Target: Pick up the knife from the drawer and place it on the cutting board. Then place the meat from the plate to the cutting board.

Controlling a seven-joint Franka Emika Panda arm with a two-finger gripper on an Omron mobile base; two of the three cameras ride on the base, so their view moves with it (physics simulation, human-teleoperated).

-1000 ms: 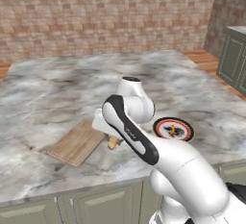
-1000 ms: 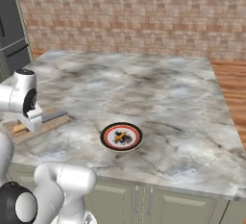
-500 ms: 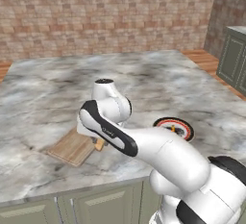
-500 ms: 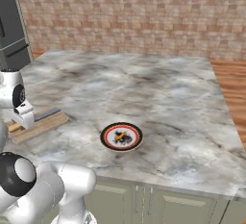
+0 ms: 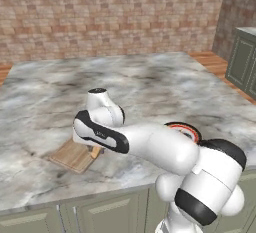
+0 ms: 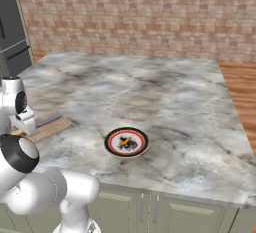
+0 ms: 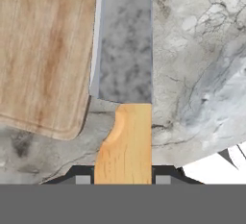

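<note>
My gripper (image 7: 123, 177) is shut on the knife (image 7: 126, 55), its dark fingers (image 7: 166, 173) on either side of the tan-orange handle. The grey-blue blade points away from the hand, over marble just beside the edge of the cutting board (image 7: 45, 50). From the left base view the arm covers the hand; the knife's handle (image 5: 95, 152) pokes out at the right end of the cutting board (image 5: 72, 155). From the right, the gripper (image 6: 25, 125) hovers at the cutting board (image 6: 49, 128). The meat (image 6: 125, 142) lies on the plate (image 6: 108, 142). The drawer is out of view.
The marble counter (image 6: 165, 92) stretches wide behind the board and plate. A brick wall (image 5: 115, 12) closes the back. The plate's red rim (image 5: 183, 126) peeks from behind my arm. A dark fridge (image 6: 12, 27) stands at the left, and sage-green cabinets (image 5: 242, 62) at the right.
The arm has swung left and down with the knife, a little way along the cutting board. Plate and meat have not moved.
</note>
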